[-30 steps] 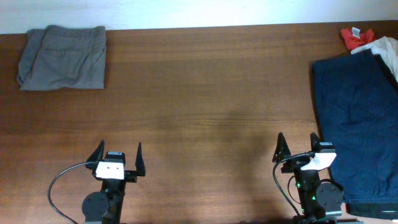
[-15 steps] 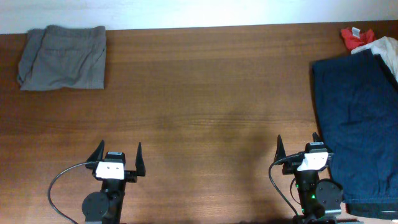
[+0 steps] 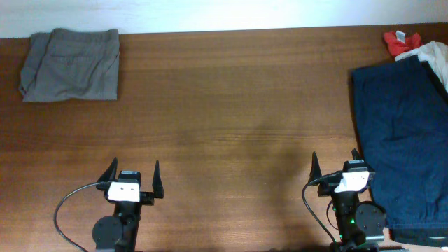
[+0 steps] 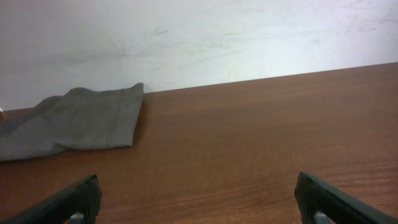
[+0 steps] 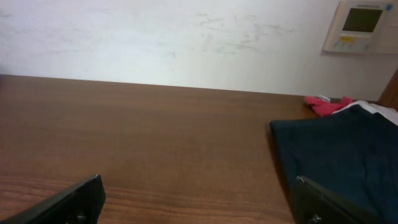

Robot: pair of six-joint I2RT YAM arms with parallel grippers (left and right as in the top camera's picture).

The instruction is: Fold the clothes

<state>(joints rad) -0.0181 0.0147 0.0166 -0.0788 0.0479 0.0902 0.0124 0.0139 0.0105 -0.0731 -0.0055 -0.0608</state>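
The grey shorts [image 3: 70, 64] lie folded in a compact rectangle at the table's far left corner; they also show in the left wrist view [image 4: 74, 121]. A large dark navy garment [image 3: 402, 140] lies spread flat along the right edge, also seen in the right wrist view [image 5: 339, 155]. My left gripper [image 3: 132, 171] is open and empty near the front edge, far from the shorts. My right gripper [image 3: 334, 162] is open and empty near the front edge, its right finger beside the navy garment's left border.
A red cloth [image 3: 400, 42] and a white cloth [image 3: 432, 56] lie at the far right corner, touching the navy garment's top. A white wall runs behind the table, with a wall controller [image 5: 362, 25] in the right wrist view.
The right gripper has turned slightly, from angled toward the right to facing straight ahead. The left arm and the clothes have not moved.
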